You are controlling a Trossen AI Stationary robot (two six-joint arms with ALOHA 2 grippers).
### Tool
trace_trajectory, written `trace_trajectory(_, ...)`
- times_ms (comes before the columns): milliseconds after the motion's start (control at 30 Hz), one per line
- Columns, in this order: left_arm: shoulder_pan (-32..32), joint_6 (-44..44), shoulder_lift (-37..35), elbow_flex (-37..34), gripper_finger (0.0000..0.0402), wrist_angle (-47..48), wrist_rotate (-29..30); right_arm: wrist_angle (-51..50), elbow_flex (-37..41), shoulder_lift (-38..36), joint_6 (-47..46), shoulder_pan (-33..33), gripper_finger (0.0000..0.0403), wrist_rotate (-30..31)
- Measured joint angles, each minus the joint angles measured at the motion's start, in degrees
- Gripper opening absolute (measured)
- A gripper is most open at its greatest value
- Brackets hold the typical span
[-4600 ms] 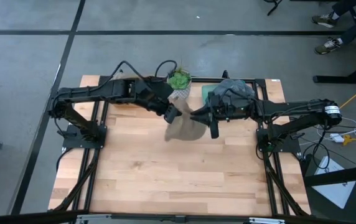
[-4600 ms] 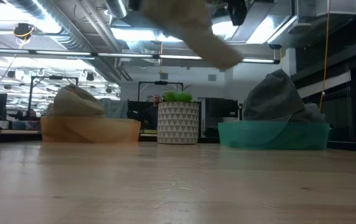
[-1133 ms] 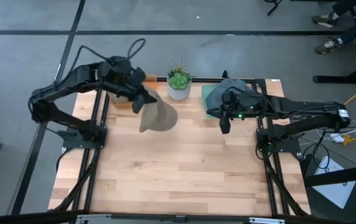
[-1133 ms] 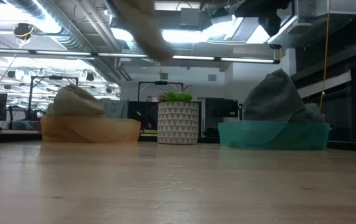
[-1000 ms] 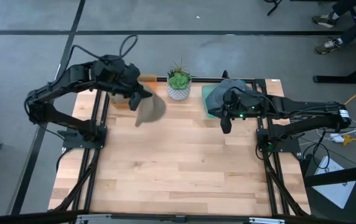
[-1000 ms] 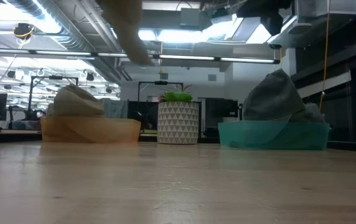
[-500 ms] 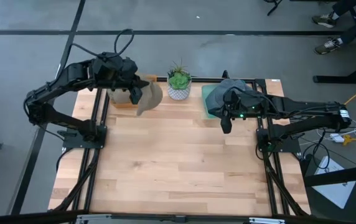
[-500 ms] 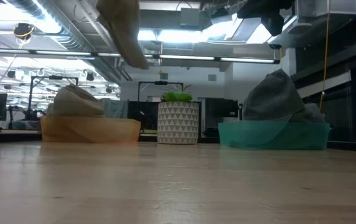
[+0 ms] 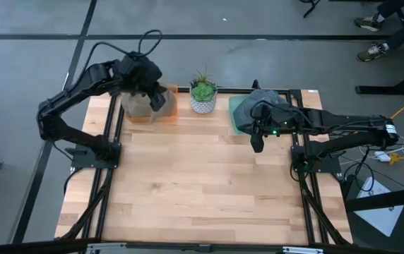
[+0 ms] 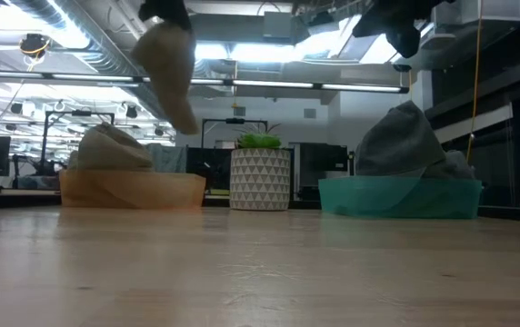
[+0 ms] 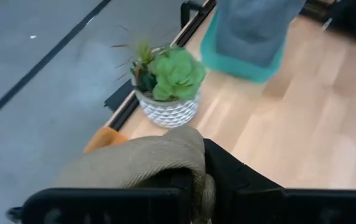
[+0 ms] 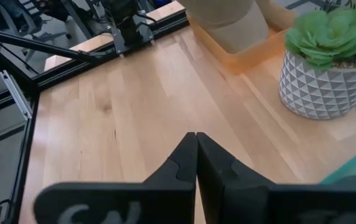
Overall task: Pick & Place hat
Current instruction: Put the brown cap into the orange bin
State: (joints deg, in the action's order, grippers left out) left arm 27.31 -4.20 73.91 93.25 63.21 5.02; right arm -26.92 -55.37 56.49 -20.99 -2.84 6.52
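Observation:
My left gripper (image 9: 157, 97) is shut on a tan hat (image 10: 171, 64) and holds it over the orange tray (image 9: 145, 116) at the table's far left. Another tan hat (image 10: 108, 149) lies in that tray (image 10: 133, 191). In the left wrist view the held hat (image 11: 144, 160) bulges in front of the fingers. My right gripper (image 9: 256, 143) hangs shut and bare just in front of the teal tray (image 9: 237, 116), which holds grey hats (image 9: 265, 101). My left gripper pinches a fold of the tan hat's cloth (image 11: 198, 177) between its two fingers, slanting down from above. The hat hangs slack below the fingers, its lower end (image 10: 187, 125) above the orange tray; whether it touches the hat lying there, I cannot tell.
A potted succulent (image 9: 203, 95) in a white patterned pot (image 10: 260, 179) stands between the two trays at the far edge. The wooden table top (image 9: 202, 183) stretches bare toward the near edge. A person's shoes (image 9: 371, 51) show on the floor beyond the table.
My left gripper has carried the tan hat toward the table's far left, from in front of the orange tray to over it, keeping about the same height and rolling its wrist. The hat has swung from slanting sideways to hanging under the fingers.

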Motion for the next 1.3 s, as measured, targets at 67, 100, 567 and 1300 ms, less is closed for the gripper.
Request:
trace_trajectory(67,1.18,3.38,1.30,0.00,0.0017,0.29,0.00,0.02,0.00,0.00,0.02,0.00,0.0004,0.00)
trace_trajectory(100,1.76,4.89,1.95,0.00,0.0017,0.66,0.00,0.00,0.00,0.00,0.00,-0.01,0.0004,0.00)
trace_trajectory(567,9.83,19.90,9.26,0.00,0.0017,4.37,-0.75,0.01,0.00,0.00,-2.61,-0.01,0.0004,-0.02)
trace_trajectory(1300,17.08,11.11,10.21,0.00,0.0017,8.46,-1.50,0.02,0.00,0.00,-2.66,-0.01,0.0004,-0.02)
